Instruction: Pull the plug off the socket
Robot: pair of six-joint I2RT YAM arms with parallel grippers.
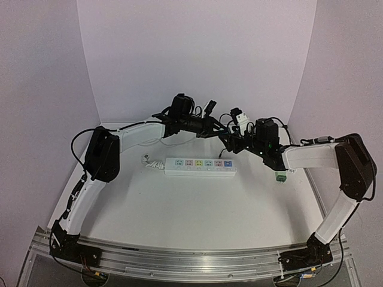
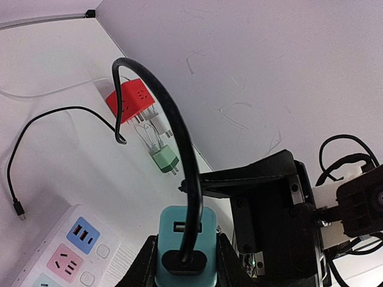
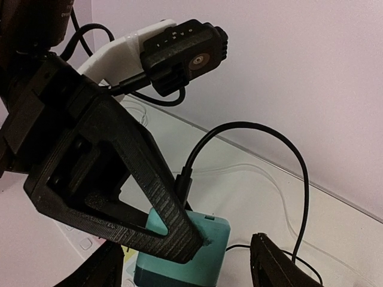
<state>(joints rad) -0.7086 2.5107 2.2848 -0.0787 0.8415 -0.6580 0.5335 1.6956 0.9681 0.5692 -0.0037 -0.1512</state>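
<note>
**Socket.** The socket is a long white rectangular strip lying flat on the white table. It sits mid-table and crosswise, ahead of both arm bases. A row of outlets runs along its top, each marked with a small coloured label. The end nearest the right arm carries a blue label, with a pink one next to it. A white cord leaves the opposite end.

**Plug.** The plug is a teal block with a black cable arching out of its top face. It is held up in the air near the blue-labelled end of the strip. Its prongs are hidden, but it is free of the strip.

**Left gripper.** The left gripper has its fingers closed on the two sides of the teal block.

**Right gripper.** The right gripper is spread wide. Its fingers stand either side of the block and do not touch it.

**Surroundings.** By the right wall lie a red cube adapter and a green adapter. The loose black lead is the other end of the block's cable.
</note>
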